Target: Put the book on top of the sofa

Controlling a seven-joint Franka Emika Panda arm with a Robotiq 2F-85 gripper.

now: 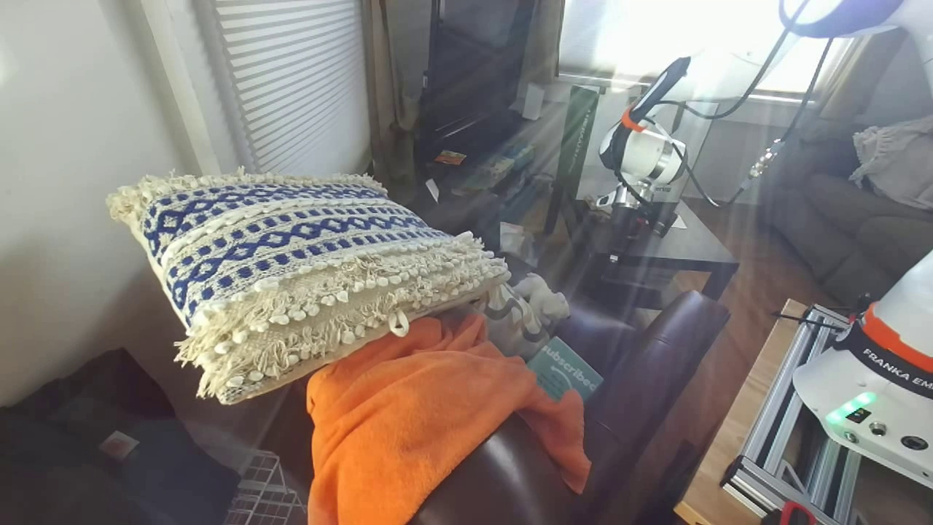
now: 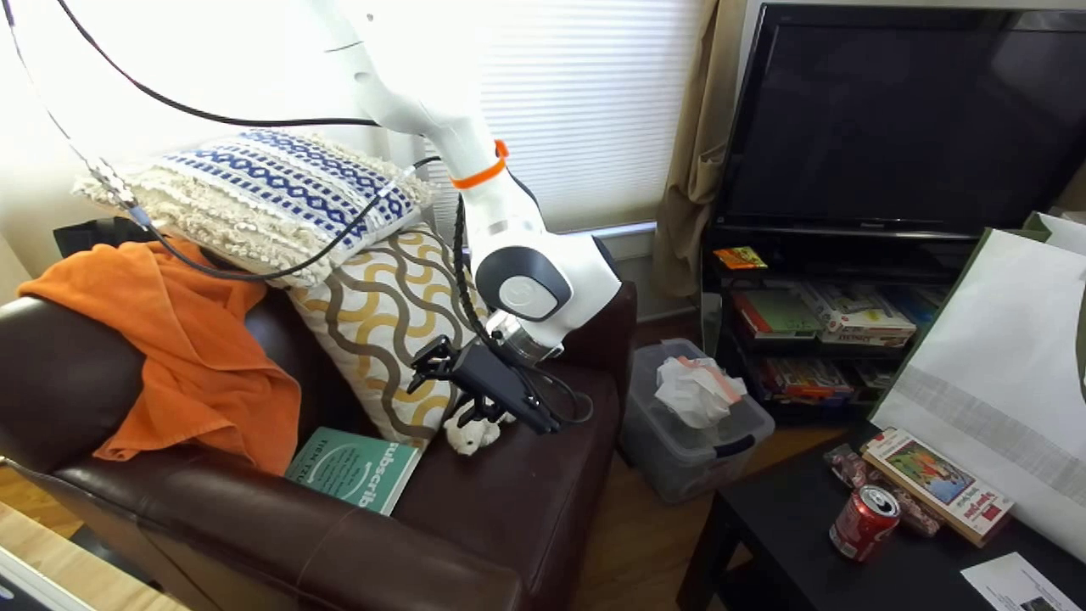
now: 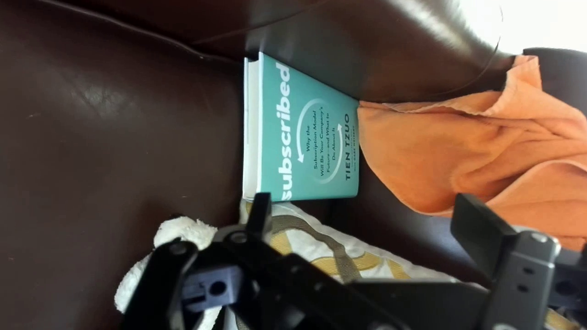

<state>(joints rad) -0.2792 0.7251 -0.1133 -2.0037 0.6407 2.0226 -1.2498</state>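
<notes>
That teal book (image 3: 307,137) is lying cover-up on the seat of the dark brown sofa (image 2: 517,484), one edge sitting right beside the padded armrest (image 2: 288,543). The orange blanket (image 2: 199,378) is draping down to the book's author-name end, though I'm struggling to tell if they're touching. A wavy-patterned pillow (image 2: 377,322) is leaning just beside the book, on the side away from the armrest, and a white plush toy (image 2: 468,436) is hanging out near the title edge. The pincer (image 3: 367,220) is hovering higher than the book, off toward its pillow side, and the fingers (image 3: 477,231) are standing wide apart. Well apart from the book, out beyond its title edge, a low black table (image 2: 764,518) is carrying a red can (image 2: 864,524).
</notes>
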